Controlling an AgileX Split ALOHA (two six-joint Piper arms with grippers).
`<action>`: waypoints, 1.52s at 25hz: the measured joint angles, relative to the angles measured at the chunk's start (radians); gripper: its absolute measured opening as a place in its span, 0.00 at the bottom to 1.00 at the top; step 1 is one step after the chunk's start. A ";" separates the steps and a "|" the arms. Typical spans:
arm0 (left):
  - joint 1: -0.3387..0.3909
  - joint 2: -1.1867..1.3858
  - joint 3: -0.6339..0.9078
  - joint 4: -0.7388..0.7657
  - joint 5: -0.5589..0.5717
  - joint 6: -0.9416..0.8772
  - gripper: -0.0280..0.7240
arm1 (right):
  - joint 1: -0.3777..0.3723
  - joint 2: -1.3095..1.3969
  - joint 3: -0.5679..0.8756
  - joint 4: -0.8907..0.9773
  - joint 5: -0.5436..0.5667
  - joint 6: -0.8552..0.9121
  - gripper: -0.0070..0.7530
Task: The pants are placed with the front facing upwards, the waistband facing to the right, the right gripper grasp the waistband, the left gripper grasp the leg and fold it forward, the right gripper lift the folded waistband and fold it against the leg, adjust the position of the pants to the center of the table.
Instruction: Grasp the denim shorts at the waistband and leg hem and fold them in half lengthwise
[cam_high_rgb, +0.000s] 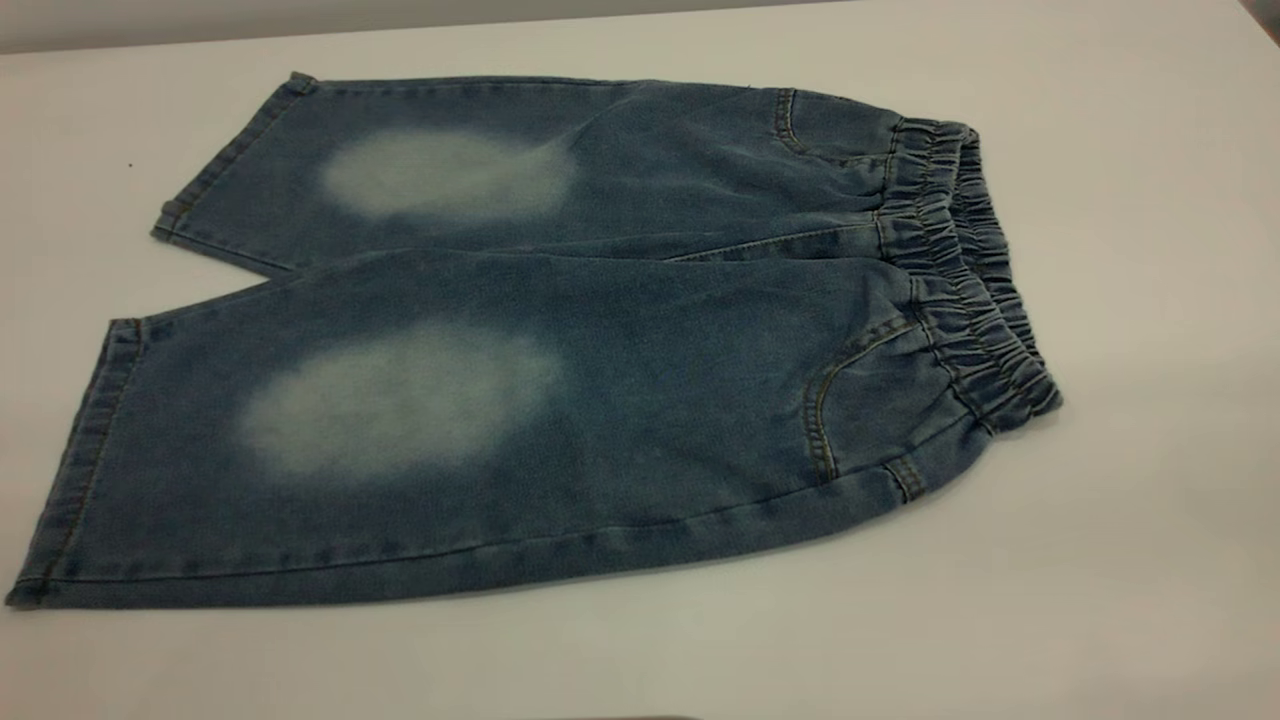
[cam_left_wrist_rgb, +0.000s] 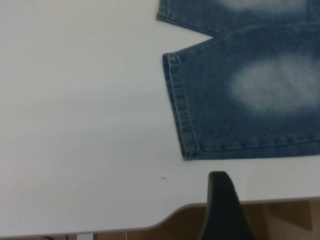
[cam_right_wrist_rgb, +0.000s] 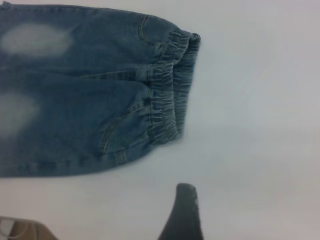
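The pants (cam_high_rgb: 560, 340) lie flat and unfolded on the white table (cam_high_rgb: 1150, 560), front side up, with a pale faded oval on each leg. Their gathered waistband (cam_high_rgb: 970, 280) points right and the two leg hems point left. Neither gripper shows in the exterior view. In the left wrist view, a black part of my left gripper (cam_left_wrist_rgb: 225, 205) hovers over the table's near edge, apart from the near leg hem (cam_left_wrist_rgb: 177, 105). In the right wrist view, a black part of my right gripper (cam_right_wrist_rgb: 185, 210) hangs over bare table, apart from the waistband (cam_right_wrist_rgb: 167, 85).
The table's front edge and a rounded corner (cam_left_wrist_rgb: 165, 220) show in the left wrist view, with brown floor below. White tabletop surrounds the pants on all sides, widest to the right of the waistband.
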 joint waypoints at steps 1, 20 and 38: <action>0.000 0.000 0.000 0.000 0.000 0.000 0.58 | 0.000 0.010 -0.002 0.008 0.000 0.010 0.74; 0.000 0.808 -0.156 -0.138 -0.374 0.305 0.78 | 0.000 0.961 -0.008 0.286 -0.388 -0.203 0.80; -0.008 1.405 -0.208 -0.683 -0.568 0.883 0.81 | -0.082 1.776 -0.211 1.084 -0.526 -0.920 0.79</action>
